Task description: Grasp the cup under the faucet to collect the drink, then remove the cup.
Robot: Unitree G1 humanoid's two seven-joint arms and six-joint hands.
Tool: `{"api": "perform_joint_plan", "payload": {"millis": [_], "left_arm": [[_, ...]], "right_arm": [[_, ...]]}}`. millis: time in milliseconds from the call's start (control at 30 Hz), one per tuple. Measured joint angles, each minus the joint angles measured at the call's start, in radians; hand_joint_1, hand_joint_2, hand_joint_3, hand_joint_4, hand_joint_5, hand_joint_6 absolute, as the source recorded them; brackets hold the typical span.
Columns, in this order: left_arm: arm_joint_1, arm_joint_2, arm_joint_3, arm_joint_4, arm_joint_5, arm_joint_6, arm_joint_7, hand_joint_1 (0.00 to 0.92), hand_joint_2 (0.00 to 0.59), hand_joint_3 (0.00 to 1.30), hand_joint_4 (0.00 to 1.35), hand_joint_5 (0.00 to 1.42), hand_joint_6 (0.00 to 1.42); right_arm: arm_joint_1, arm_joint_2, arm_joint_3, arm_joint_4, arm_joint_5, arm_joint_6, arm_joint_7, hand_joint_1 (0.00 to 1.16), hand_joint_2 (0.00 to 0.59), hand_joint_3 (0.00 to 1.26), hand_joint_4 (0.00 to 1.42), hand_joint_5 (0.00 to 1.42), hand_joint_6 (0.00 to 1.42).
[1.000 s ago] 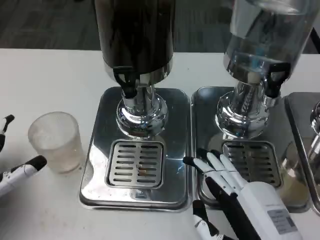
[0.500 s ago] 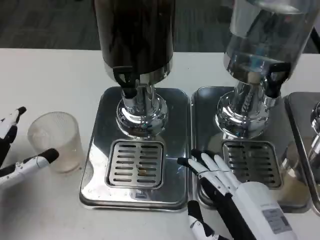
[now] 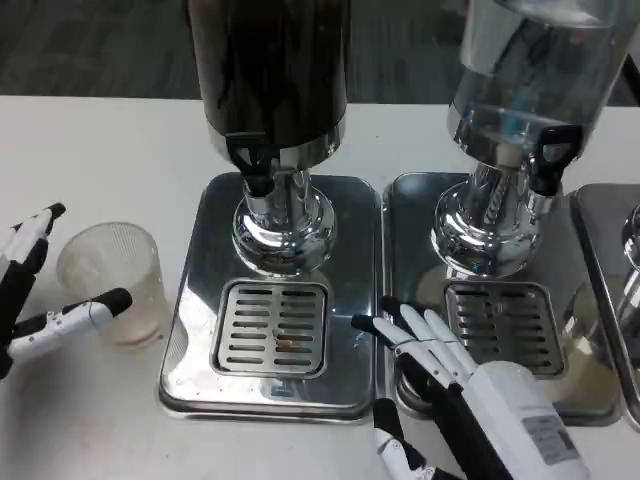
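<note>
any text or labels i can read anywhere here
Nothing here can be read.
A grey label on the back of the right hand carries small print, too blurred to read.
The dark dispenser, the clear dispenser and the cup show no lettering.

Cup point(image 3: 110, 280) on the table point(image 3: 100, 150) left of the left tray point(image 3: 200, 340), left hand point(image 3: 30, 300) just beside it, right hand point(image 3: 470, 390) over the next tray point(image 3: 410, 220), dispensers point(image 3: 270, 100) behind
</note>
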Motion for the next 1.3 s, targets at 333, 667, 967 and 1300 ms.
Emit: {"api": "perform_joint_plan", "payload": {"millis": [333, 667, 967, 1300], "left_arm": [[-0.027, 0.000, -0.032, 0.044, 0.017, -0.011, 0.023, 0.000, 0.014, 0.00, 0.00, 0.00, 0.06], [-0.049, -0.003, -0.041, 0.117, 0.017, -0.066, 0.051, 0.033, 0.038, 0.00, 0.00, 0.05, 0.11], [-0.089, -0.042, -0.072, 0.206, 0.015, -0.118, 0.062, 0.059, 0.054, 0.00, 0.00, 0.10, 0.15], [-0.091, -0.056, -0.081, 0.236, 0.016, -0.143, 0.118, 0.060, 0.066, 0.00, 0.00, 0.11, 0.16]], "right_arm": [[-0.001, 0.001, 0.003, 0.000, 0.000, 0.000, -0.001, 0.48, 0.585, 0.16, 0.04, 0.03, 0.32], [-0.004, 0.001, 0.002, 0.002, 0.004, 0.000, -0.001, 0.48, 0.585, 0.16, 0.05, 0.03, 0.32], [-0.002, 0.001, 0.002, 0.002, 0.008, 0.000, -0.001, 0.48, 0.585, 0.16, 0.06, 0.04, 0.32], [0.004, 0.000, 0.002, 0.002, 0.021, 0.000, -0.001, 0.48, 0.585, 0.17, 0.07, 0.04, 0.31]]}}
